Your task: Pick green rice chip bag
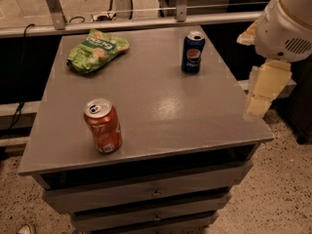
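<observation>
Grey tabletop (161, 111) with the green rice chip bag (97, 50) lying flat near its far corner, in the upper left of the frame. A blue Pepsi can (193, 52) stands upright at upper right, and an orange soda can (103, 126) at lower left. The gripper (258, 104) hangs at the right edge of the frame, beside the table and well apart from the bag; it is open.
</observation>
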Robot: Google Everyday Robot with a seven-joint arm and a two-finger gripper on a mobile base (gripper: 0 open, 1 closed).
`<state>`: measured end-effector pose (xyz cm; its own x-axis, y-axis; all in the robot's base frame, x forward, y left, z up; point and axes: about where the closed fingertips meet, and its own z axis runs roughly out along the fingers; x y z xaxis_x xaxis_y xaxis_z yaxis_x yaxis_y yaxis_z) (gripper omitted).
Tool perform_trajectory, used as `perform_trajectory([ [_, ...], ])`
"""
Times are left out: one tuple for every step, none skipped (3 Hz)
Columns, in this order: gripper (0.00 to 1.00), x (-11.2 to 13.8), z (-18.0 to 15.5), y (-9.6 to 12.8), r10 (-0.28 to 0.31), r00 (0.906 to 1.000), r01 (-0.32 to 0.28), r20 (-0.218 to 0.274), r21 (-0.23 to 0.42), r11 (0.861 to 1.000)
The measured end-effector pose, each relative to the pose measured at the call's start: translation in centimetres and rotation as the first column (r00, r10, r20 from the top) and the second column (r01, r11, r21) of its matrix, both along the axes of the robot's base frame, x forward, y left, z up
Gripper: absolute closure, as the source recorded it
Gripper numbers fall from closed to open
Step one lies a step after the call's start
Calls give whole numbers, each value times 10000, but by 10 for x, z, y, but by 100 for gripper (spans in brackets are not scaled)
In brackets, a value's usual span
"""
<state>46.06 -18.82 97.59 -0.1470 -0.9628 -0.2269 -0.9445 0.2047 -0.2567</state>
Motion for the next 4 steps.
perform_trajectory([
  [0, 42, -5, 59, 1431, 9888, -1445, 426, 310, 9890],
  [0, 82, -12, 135, 3009, 9482, -3079, 1018, 608, 9495],
  [0, 106, -13, 208, 4015, 8972, -4242, 1839, 1058, 8994],
  [0, 106, -14, 208, 4016, 8971, -4243, 1840, 1059, 8993],
])
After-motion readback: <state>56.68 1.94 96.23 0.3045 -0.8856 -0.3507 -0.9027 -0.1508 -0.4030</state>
